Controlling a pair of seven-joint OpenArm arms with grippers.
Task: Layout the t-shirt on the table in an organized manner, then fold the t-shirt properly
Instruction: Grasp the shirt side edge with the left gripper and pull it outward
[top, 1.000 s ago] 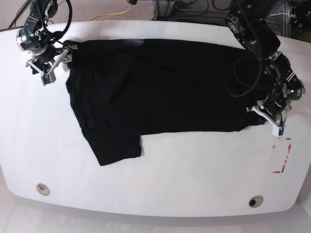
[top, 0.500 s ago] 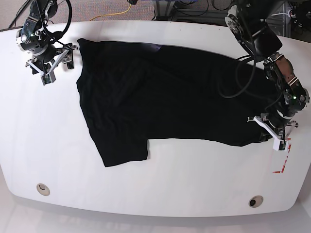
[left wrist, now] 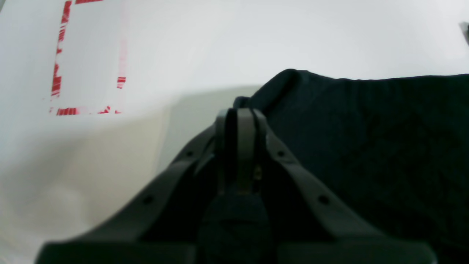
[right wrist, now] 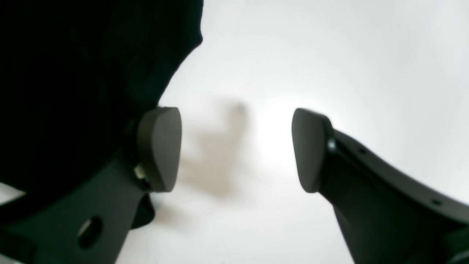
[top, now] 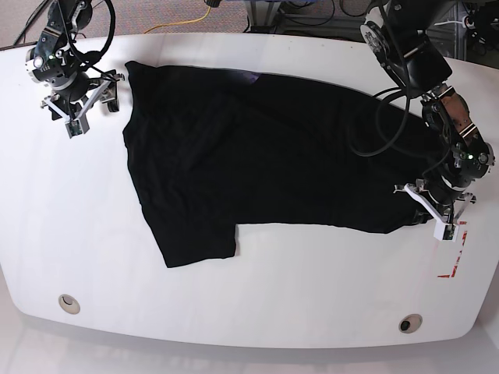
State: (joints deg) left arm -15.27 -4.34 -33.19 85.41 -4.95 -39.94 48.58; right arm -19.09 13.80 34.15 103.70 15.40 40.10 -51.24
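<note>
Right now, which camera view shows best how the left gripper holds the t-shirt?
The left wrist view: the left gripper is shut, pinching an edge of the t-shirt close up. The base view shows that gripper small, at the shirt's edge near the red outline mark. The right wrist view shows the open right gripper and part of the t-shirt.

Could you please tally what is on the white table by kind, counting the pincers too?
T-shirt: 1
Pincers: 2, left pincer, right pincer
Round holes: 2
Red outline mark: 1
Total: 6
</note>
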